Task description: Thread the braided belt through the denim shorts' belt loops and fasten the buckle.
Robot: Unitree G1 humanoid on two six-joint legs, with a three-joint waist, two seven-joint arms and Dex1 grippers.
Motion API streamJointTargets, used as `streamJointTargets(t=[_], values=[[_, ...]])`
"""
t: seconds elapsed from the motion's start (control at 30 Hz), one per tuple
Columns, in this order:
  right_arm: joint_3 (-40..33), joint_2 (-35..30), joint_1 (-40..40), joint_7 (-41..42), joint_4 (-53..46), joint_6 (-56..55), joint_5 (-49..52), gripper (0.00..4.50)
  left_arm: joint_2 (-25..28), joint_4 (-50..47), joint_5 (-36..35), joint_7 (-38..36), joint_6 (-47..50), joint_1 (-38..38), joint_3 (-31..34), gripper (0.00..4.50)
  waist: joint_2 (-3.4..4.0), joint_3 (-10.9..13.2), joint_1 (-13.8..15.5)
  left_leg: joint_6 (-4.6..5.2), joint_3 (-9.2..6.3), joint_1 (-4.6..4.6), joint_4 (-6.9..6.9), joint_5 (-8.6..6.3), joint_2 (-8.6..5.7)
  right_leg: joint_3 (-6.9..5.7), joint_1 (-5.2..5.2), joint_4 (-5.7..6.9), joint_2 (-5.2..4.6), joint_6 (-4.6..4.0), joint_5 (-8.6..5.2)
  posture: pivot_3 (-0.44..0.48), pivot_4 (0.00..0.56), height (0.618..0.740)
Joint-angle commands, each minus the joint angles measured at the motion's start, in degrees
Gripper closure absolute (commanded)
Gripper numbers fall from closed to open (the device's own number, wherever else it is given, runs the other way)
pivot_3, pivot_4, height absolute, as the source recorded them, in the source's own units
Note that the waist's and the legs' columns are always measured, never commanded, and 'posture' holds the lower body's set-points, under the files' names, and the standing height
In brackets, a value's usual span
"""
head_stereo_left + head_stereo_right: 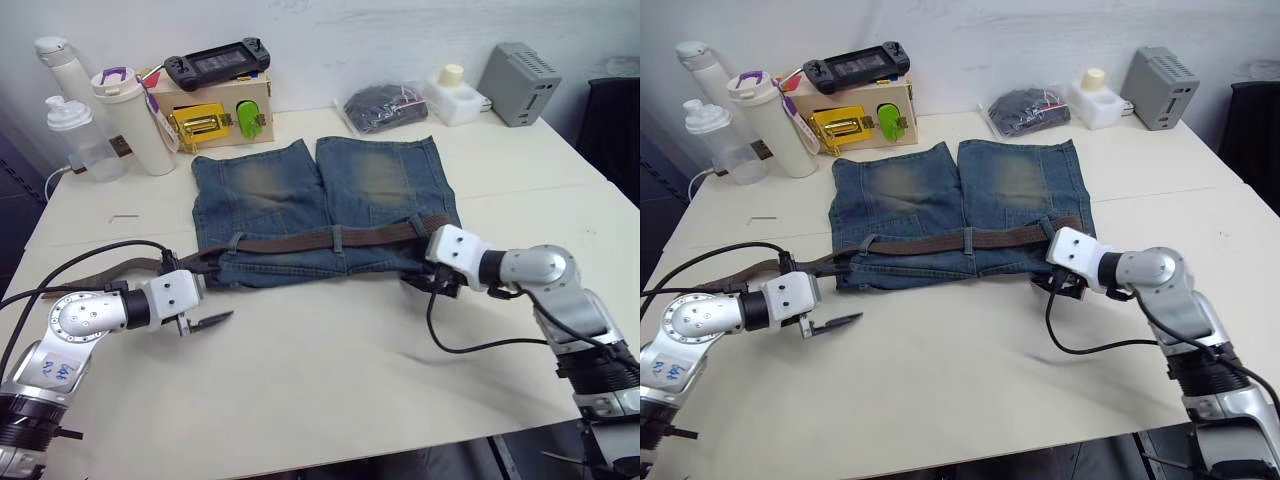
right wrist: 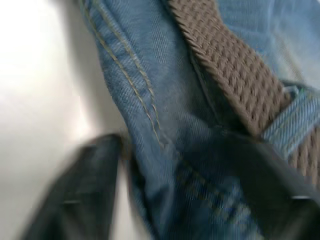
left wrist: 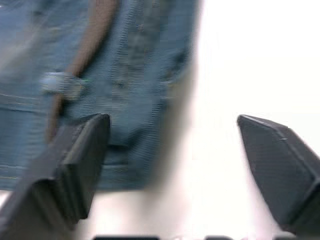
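Shorts (image 1: 320,205) lie flat at centre frame on the bench (image 1: 330,370), waistband toward the robot, legs pointing to the top of the frame. Faded blue denim, yellowish worn patch on each leg. Belt (image 1: 330,238) is a dark brown braid running along the waistband, passing under the loops (image 1: 338,238) that show in the middle and near both ends. Its free tail trails off the waistband's left end toward lower left, lying on the bench by the left arm. Buckle: cannot make it out.

Left gripper (image 1: 207,322), lower left of frame, is held above bare bench just below the waistband's left corner. Fingers (image 3: 75,165) wide apart, nothing between them; the left wrist view has the denim edge and belt just ahead of them.

Right gripper (image 2: 185,185) is at the waistband's right end, centre right of frame. Fingers (image 2: 80,195) straddle the folded denim edge, one each side, not gripping the cloth; braid and a loop lie just beyond.

Around, along the top of the frame:
- wooden box (image 1: 215,115) with yellow latch and green part, touching or just off the left leg hem
- black handheld console (image 1: 217,62) on top of the box
- white tumbler (image 1: 133,122), clear bottle (image 1: 82,140) and a white bottle (image 1: 62,66), upper left
- dark bundle in clear bag (image 1: 385,105), just above the right leg hem
- white block (image 1: 455,98) and grey box (image 1: 520,85), upper right

Black cables loop off both wrists onto the bench. Nothing lies on the shorts besides the belt.
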Motion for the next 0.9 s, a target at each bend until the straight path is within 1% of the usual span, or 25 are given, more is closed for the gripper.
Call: streamJointTargets(t=[0.03, 0.13, 0.2, 0.23, 0.33, 0.4, 0.53, 0.63, 0.67, 0.7, 0.73, 0.77, 0.87, 0.9], values=[[-5.5, -1.5, -8.8, 2.3, 2.1, 9.1, 7.1, 0.03, 1.2, -1.4, -5.0, -3.7, 4.4, -0.2, 4.9, 0.23, -0.03, 0.1, 0.0, -0.01, -0.01, -0.01, -0.01, 0.01, 0.02, -0.04, 0.01, -0.07, 0.0, 0.0, 0.0, 0.0, 0.15, 0.645], [-4.6, 1.1, -19.1, -2.0, 13.4, 15.1, 5.4, 0.03, -0.2, 0.2, -6.2, -4.1, 7.0, -1.9, 6.6, 0.23, -0.1, 0.1, -0.1, -0.02, -0.02, 0.05, -0.06, 0.01, 0.09, -0.14, 0.07, -0.13, 0.01, -0.01, 0.0, 0.0, 0.15, 0.645], [-3.4, 2.9, -23.5, -3.0, 18.3, 17.4, 4.7, 0.03, -1.3, 0.6, -6.7, -3.6, 8.4, -2.9, 7.3, 0.23, -0.12, 0.1, -0.2, -0.02, -0.03, 0.06, -0.12, 0.01, 0.09, -0.14, 0.09, -0.15, 0.0, -0.01, 0.0, 0.0, 0.15, 0.645], [-1.6, 3.7, -24.9, -3.1, 20.9, 17.7, 3.2, 0.03, -2.1, 0.9, -6.7, -3.1, 8.9, -3.6, 7.5, 0.23, -0.12, 0.1, -0.4, -0.02, -0.03, 0.05, -0.14, 0.01, 0.08, -0.14, 0.09, -0.2, 0.0, -0.01, 0.0, 0.0, 0.15, 0.645], [3.1, 5.0, -26.7, -2.2, 27.8, 17.4, -0.6, 0.03, -4.1, 0.6, -6.4, -2.2, 10.4, -4.7, 8.0, 0.23, -0.21, 0.2, -0.5, -0.01, -0.05, 0.04, -0.16, 0.01, 0.08, -0.12, 0.09, -0.18, -0.01, -0.01, 0.0, 0.0, 0.15, 0.645], [4.9, 5.5, -27.1, -1.1, 31.3, 17.1, -1.7, 0.03, -5.1, -0.1, -6.2, -1.7, 11.2, -4.9, 8.2, 0.23, -0.24, 0.2, -0.5, -0.01, -0.05, 0.02, -0.15, 0.01, 0.05, -0.11, 0.09, -0.17, -0.02, -0.01, 0.0, 0.0, 0.15, 0.645], [6.9, 6.3, -26.3, 1.1, 33.9, 16.7, -2.3, 0.03, -5.8, 0.4, -3.4, -0.1, 10.0, -4.0, 8.4, 0.23, -0.24, 0.2, -0.9, 0.0, -0.05, 0.0, -0.16, 0.01, 0.02, -0.11, 0.06, -0.14, -0.04, -0.01, 0.01, 0.0, 0.15, 0.645], [6.2, 7.3, -25.5, 1.0, 33.6, 16.4, -1.9, 0.82, -6.6, 0.7, -3.2, 1.3, 10.4, -4.1, 9.4, 0.23, -0.24, 0.2, -1.1, 0.0, -0.04, 0.03, -0.19, 0.01, 0.03, -0.11, 0.04, -0.11, -0.03, -0.01, 0.0, 0.0, 0.15, 0.645], [5.7, 7.5, -25.3, 1.0, 33.2, 16.4, -1.5, 1.36, -6.9, 0.8, -3.6, 1.5, 11.0, -4.5, 9.8, 0.23, -0.24, 0.2, -1.1, 0.0, -0.04, 0.03, -0.2, 0.01, 0.04, -0.11, 0.04, -0.11, -0.03, -0.01, 0.01, 0.0, 0.15, 0.645], [5.4, 7.7, -25.1, 1.0, 32.6, 16.7, -1.3, 1.74, -7.2, 1.0, -4.3, 1.8, 12.0, -5.2, 10.3, 0.23, -0.24, 0.2, -1.1, 0.0, -0.04, 0.04, -0.2, 0.01, 0.04, -0.11, 0.04, -0.11, -0.03, -0.01, 0.01, 0.0, 0.15, 0.645], [5.0, 7.8, -24.8, 1.1, 31.8, 16.8, -0.9, 2.33, -7.7, 1.3, -5.8, 2.2, 14.2, -6.4, 11.1, 0.23, -0.24, 0.2, -1.1, 0.0, -0.04, 0.04, -0.2, 0.01, 0.04, -0.11, 0.04, -0.1, -0.03, -0.01, 0.01, 0.0, 0.15, 0.645], [4.7, 7.9, -24.5, 1.1, 31.2, 16.9, -0.7, 2.73, -8.0, 1.5, -6.8, 2.4, 15.8, -7.2, 11.6, 0.23, -0.25, 0.2, -1.0, 0.0, -0.05, 0.04, -0.2, 0.01, 0.04, -0.11, 0.05, -0.09, -0.03, -0.01, 0.01, 0.0, 0.15, 0.645], [3.9, 8.3, -23.5, 1.4, 28.4, 18.2, 0.4, 4.18, -9.0, 4.5, -10.2, 2.8, 22.1, -12.5, 12.9, 0.23, -0.29, 0.2, -0.9, 0.0, -0.06, 0.03, -0.13, 0.01, 0.03, -0.11, 0.08, -0.1, -0.03, -0.01, 0.01, 0.0, 0.15, 0.645], [3.6, 8.4, -23.1, 1.4, 27.3, 18.5, 0.7, 4.34, -9.3, 6.2, -11.2, 2.8, 24.6, -14.8, 13.0, 0.23, -0.29, 0.2, -0.9, 0.0, -0.06, 0.04, -0.13, 0.01, 0.03, -0.12, 0.09, -0.11, -0.02, 0.0, 0.01, 0.0, 0.15, 0.645]])
